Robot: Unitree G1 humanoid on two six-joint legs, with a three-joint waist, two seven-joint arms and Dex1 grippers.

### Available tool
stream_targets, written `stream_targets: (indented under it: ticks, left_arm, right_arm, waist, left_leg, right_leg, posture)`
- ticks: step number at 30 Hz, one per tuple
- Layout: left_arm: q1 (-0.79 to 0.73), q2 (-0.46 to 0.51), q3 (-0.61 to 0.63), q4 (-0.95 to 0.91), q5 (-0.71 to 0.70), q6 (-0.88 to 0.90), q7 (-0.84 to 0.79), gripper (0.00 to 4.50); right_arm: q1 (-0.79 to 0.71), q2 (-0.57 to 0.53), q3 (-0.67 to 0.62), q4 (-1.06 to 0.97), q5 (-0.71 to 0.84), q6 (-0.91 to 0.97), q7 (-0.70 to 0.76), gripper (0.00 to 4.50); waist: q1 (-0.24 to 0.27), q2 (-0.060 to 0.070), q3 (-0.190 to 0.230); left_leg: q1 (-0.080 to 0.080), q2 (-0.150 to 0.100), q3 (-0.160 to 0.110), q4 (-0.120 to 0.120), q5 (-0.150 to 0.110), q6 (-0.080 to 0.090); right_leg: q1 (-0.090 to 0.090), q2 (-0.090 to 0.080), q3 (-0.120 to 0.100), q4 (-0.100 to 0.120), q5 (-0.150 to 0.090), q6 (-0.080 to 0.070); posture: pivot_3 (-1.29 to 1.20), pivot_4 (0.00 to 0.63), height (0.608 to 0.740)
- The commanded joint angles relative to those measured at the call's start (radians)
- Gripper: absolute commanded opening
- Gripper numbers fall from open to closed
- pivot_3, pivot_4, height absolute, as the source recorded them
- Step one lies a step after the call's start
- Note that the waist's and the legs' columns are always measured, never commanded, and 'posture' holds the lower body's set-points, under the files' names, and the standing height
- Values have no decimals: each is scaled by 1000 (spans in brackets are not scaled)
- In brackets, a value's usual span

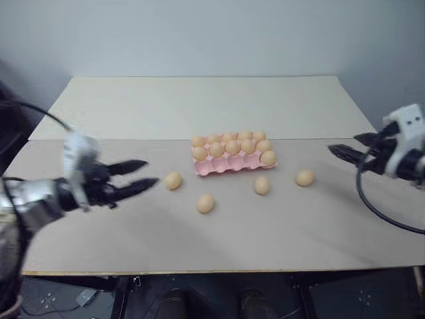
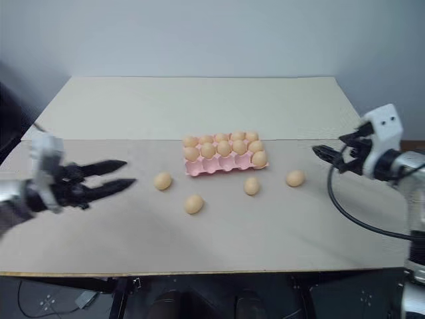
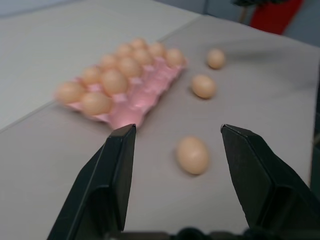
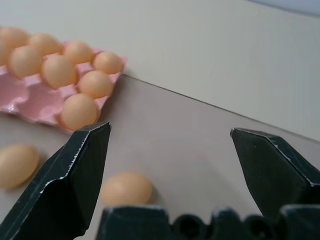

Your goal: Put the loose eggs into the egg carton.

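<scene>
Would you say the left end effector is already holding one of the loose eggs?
No, the left end effector is open and empty, with the nearest loose egg lying on the table beyond it.

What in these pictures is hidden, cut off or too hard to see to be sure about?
- In the right wrist view, the nearest loose egg is partly hidden behind the right gripper and its base.
- In the same view, the egg carton is cut off by the picture's edge, so its cups cannot be counted there.
- In the head views, the empty front cups of the carton are too small to count.
- In the left wrist view, the red thing is cropped and unidentifiable.
</scene>
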State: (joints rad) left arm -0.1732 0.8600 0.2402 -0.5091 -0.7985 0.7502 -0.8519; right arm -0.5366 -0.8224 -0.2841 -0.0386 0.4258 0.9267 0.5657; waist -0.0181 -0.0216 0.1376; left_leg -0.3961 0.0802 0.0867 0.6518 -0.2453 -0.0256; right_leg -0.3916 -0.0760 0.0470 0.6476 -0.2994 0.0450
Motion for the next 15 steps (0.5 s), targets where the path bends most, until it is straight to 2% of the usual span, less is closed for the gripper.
stream_targets:
  ticks: [1, 3, 7, 15]
  left_arm:
    - [-47, -78, -149, -44, 144, -86, 91, 2953]
    - [-63, -140, -238, -70, 209, -112, 139, 2953]
    - [-59, -222, -338, -109, 276, -126, 194, 2953]
    - [-72, -297, -405, -137, 336, -122, 245, 2953]
  right_arm:
    - [-87, 53, -13, -88, -21, 195, -173, 4432]
    - [-117, 99, -5, -131, -34, 289, -244, 4432]
    - [-161, 179, 3, -170, -70, 452, -358, 4432]
    - [-213, 286, 24, -143, -172, 612, -495, 4432]
  waist:
    - [6, 0, 0]
    - [9, 0, 0]
    - [16, 0, 0]
    - [18, 1, 0]
  left_leg:
    - [0, 0, 0, 0, 0, -1]
    - [-3, 0, -1, 0, 1, -2]
    - [-8, 0, -2, 6, 1, -2]
    - [-8, 0, -2, 8, -2, 3]
  right_leg:
    - [0, 0, 0, 0, 0, 0]
    - [-3, 0, -1, 0, 0, 0]
    - [-3, -1, -3, 1, 0, 0]
    - [-3, -1, -2, 1, 0, 1]
  posture:
    - [0, 150, 740]
    - [0, 150, 740]
    - [0, 150, 740]
    - [0, 150, 740]
